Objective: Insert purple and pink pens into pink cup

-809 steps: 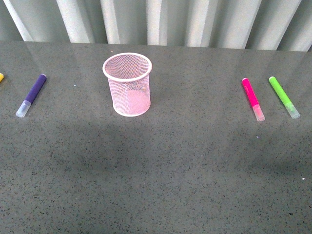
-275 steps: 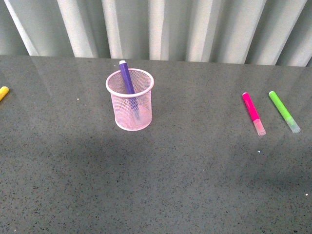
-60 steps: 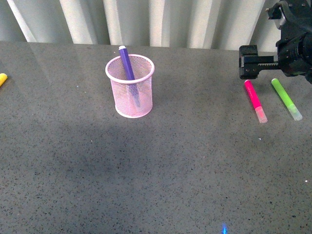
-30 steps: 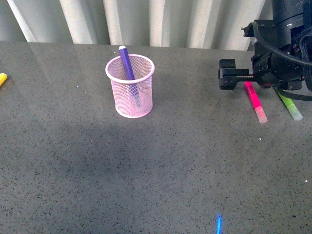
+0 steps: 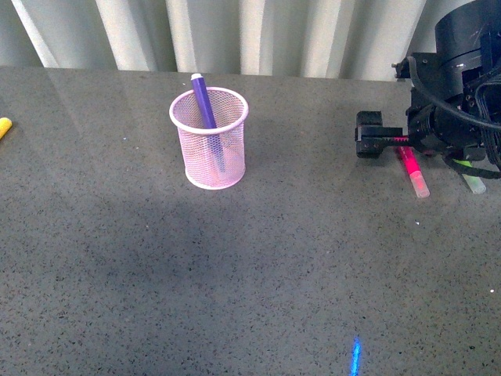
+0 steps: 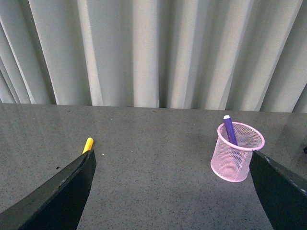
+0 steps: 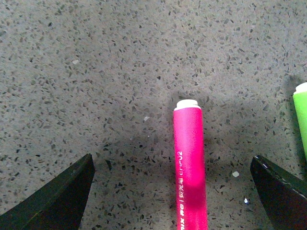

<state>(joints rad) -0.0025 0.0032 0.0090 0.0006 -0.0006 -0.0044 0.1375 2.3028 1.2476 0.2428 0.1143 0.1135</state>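
Note:
The pink mesh cup (image 5: 208,153) stands upright on the grey table. The purple pen (image 5: 203,100) stands in it, leaning, with its end above the rim. The pink pen (image 5: 415,174) lies flat at the right. My right gripper (image 5: 407,142) is open and low over the pen's far end, one finger on each side. In the right wrist view the pink pen (image 7: 190,163) lies between the open fingers (image 7: 57,201), untouched. My left gripper (image 6: 172,206) is open and empty; its view shows the cup (image 6: 237,155) and purple pen (image 6: 230,132) ahead.
A lime green marker (image 5: 473,182) lies just right of the pink pen, partly hidden by my right arm; it also shows in the right wrist view (image 7: 301,115). A yellow marker (image 5: 4,127) lies at the far left edge. Grey curtains hang behind the table.
The purple pen went from the table into the cup. My right arm came in from the right, moved left and dropped over the pink pen.

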